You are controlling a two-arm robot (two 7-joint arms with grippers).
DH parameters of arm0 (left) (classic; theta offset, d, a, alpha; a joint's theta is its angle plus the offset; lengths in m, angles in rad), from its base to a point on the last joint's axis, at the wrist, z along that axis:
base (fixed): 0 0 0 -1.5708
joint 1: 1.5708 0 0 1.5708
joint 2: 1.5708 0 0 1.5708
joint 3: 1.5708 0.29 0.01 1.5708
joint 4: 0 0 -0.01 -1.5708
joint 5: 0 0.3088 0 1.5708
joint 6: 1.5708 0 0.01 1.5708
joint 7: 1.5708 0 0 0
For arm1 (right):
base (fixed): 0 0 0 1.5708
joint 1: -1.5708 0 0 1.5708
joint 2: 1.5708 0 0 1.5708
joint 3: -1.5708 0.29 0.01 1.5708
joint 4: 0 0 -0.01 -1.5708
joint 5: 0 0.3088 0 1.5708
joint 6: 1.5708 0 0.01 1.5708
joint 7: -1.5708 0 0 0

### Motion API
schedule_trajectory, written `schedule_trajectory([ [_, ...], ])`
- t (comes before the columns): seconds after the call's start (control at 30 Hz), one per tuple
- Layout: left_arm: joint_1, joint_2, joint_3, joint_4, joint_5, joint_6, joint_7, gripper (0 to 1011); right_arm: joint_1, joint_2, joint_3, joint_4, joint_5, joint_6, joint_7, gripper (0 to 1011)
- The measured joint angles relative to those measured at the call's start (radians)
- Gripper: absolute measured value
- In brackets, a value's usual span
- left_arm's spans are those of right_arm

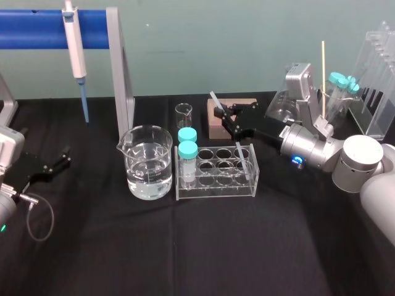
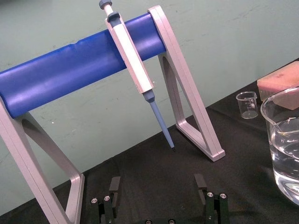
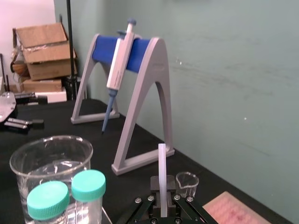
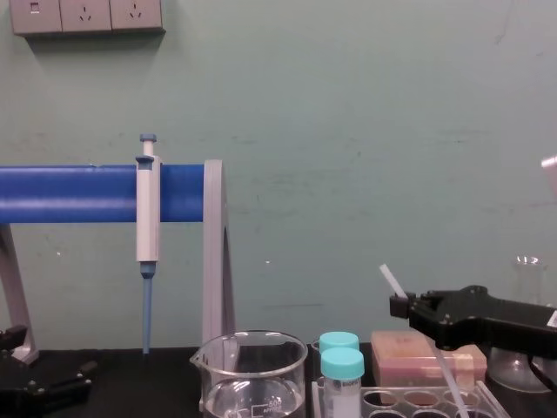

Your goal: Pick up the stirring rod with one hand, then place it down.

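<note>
The stirring rod [image 1: 239, 150] is a thin translucent-white rod, tilted, with its top end sticking up past the fingers. My right gripper [image 1: 223, 115] is shut on its upper part, above the back of the clear tube rack [image 1: 216, 185]. The rod's lower end slants down into the rack's right holes. In the right wrist view the rod [image 3: 162, 168] stands between the gripper's [image 3: 162, 200] closed black fingers. The chest view shows the rod [image 4: 391, 280] rising above the right gripper [image 4: 400, 305]. My left gripper [image 2: 158, 186] is parked at the table's left edge, open.
A water-filled beaker [image 1: 148, 161] and two teal-capped tubes [image 1: 187, 151] stand left of the rod. A small beaker [image 1: 183, 114] and a pink block [image 1: 237, 103] sit behind. The pipette [image 1: 75, 43] hangs on the blue stand [image 1: 37, 28]. Glassware crowds the back right.
</note>
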Motion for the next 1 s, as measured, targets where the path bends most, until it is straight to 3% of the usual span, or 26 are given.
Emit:
schedule_trajectory([
  [0.53,0.000,0.000,0.000,0.000,0.000,0.000,0.000,1000,-0.079,0.028,0.074,-0.207,0.075,0.020,-0.035,67],
  [1.0,0.000,0.000,0.000,0.000,0.000,0.000,0.000,1000,-0.129,0.058,0.126,-0.369,0.120,-0.042,-0.071,67],
])
